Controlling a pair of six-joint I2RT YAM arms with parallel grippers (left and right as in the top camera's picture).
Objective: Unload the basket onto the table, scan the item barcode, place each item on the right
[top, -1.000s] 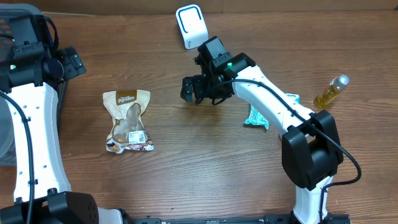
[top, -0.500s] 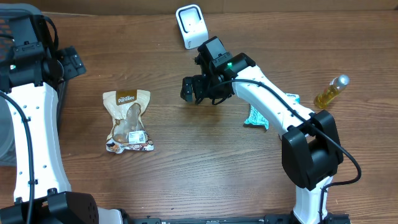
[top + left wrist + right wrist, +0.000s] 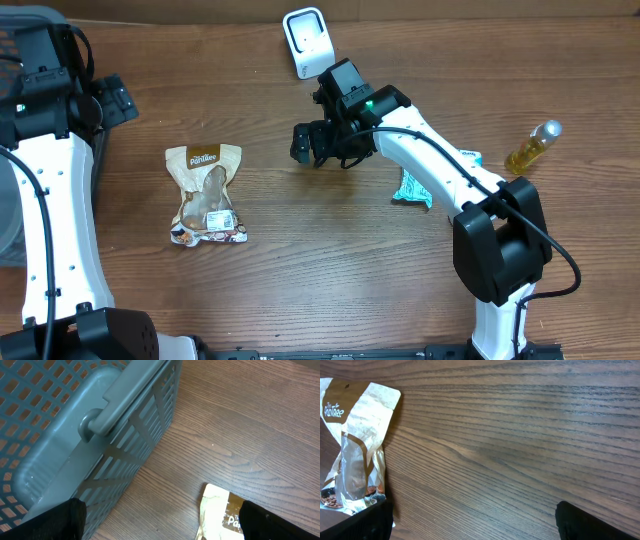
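Note:
A tan and brown snack pouch (image 3: 205, 193) lies flat on the wooden table, left of centre, with a white label near its lower end. It also shows in the left wrist view as the pouch's top corner (image 3: 218, 512) and in the right wrist view as the pouch (image 3: 354, 450) at the far left. A white barcode scanner (image 3: 305, 41) stands at the back edge. My right gripper (image 3: 310, 144) hovers open just in front of the scanner, right of the pouch, holding nothing. Near the table's left side my left gripper (image 3: 113, 102) is open and empty.
A grey slatted basket (image 3: 75, 435) sits at the far left beside the left gripper. A teal packet (image 3: 411, 186) lies partly under the right arm. A small bottle of yellow liquid (image 3: 532, 147) lies at the far right.

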